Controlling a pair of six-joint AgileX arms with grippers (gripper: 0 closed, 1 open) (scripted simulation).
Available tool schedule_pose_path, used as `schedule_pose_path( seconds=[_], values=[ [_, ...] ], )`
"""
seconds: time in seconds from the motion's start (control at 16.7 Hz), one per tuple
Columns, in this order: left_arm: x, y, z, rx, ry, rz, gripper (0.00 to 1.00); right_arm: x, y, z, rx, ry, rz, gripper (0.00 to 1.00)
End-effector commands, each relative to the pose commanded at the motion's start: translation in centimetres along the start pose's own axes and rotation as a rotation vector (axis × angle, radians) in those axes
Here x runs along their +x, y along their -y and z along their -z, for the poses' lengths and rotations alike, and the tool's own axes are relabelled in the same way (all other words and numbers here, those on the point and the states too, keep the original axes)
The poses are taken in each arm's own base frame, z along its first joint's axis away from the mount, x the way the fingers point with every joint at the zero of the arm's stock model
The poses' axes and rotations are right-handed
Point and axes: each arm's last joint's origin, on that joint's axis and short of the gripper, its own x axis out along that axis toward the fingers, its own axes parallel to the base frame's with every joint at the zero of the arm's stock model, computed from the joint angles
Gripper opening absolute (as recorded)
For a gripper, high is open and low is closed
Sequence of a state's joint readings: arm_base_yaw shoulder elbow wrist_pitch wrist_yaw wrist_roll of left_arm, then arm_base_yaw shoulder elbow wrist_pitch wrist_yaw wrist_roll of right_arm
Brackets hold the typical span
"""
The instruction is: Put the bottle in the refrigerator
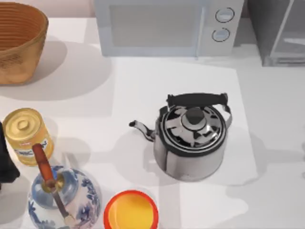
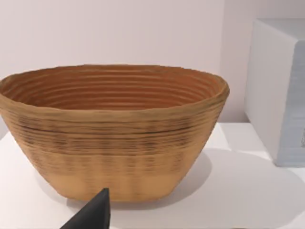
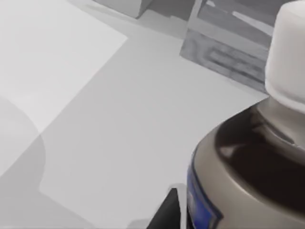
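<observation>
The bottle (image 3: 252,157) is dark brown with a white cap and a blue label. It looms close in the right wrist view, tilted and raised above the white table. My right gripper (image 3: 177,213) is shut on it, with one dark finger (image 3: 167,212) against its side. Beyond the bottle stands the grey refrigerator (image 3: 224,52), which is at the table's back right corner (image 1: 281,33) in the top view. My left gripper (image 2: 93,214) is parked at the table's left edge, facing the basket.
A steel kettle (image 1: 193,138) stands mid-table. A white microwave (image 1: 167,26) is at the back, left of the refrigerator. A woven basket (image 1: 19,40) sits back left. At the front left are a yellow can (image 1: 26,133), a porcelain pot (image 1: 62,195) and an orange bowl (image 1: 131,210).
</observation>
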State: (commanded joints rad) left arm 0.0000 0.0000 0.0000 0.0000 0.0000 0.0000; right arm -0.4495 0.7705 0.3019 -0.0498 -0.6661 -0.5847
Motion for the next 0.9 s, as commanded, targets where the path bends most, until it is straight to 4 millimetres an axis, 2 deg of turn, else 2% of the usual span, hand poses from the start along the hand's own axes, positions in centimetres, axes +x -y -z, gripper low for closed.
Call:
schedule_pose_path(
  seconds=[0.24, 0.48, 0.66, 0.9],
  values=[
    [0.0, 0.0, 0.0, 0.000, 0.000, 0.000, 1.00, -1.8, -3.6, -0.3, 0.079, 0.127, 0.230, 0.01],
    [0.0, 0.0, 0.0, 0.000, 0.000, 0.000, 1.00, -2.3, -5.9, 0.8, 0.212, 0.286, 0.323, 0.01],
    [0.0, 0.0, 0.0, 0.000, 0.000, 0.000, 1.00, -2.1, -6.9, 1.4, 0.288, 0.352, 0.333, 0.01],
    [0.0, 0.0, 0.0, 0.000, 0.000, 0.000, 1.00, -2.1, -7.0, 1.5, 0.301, 0.363, 0.332, 0.01]
  ],
)
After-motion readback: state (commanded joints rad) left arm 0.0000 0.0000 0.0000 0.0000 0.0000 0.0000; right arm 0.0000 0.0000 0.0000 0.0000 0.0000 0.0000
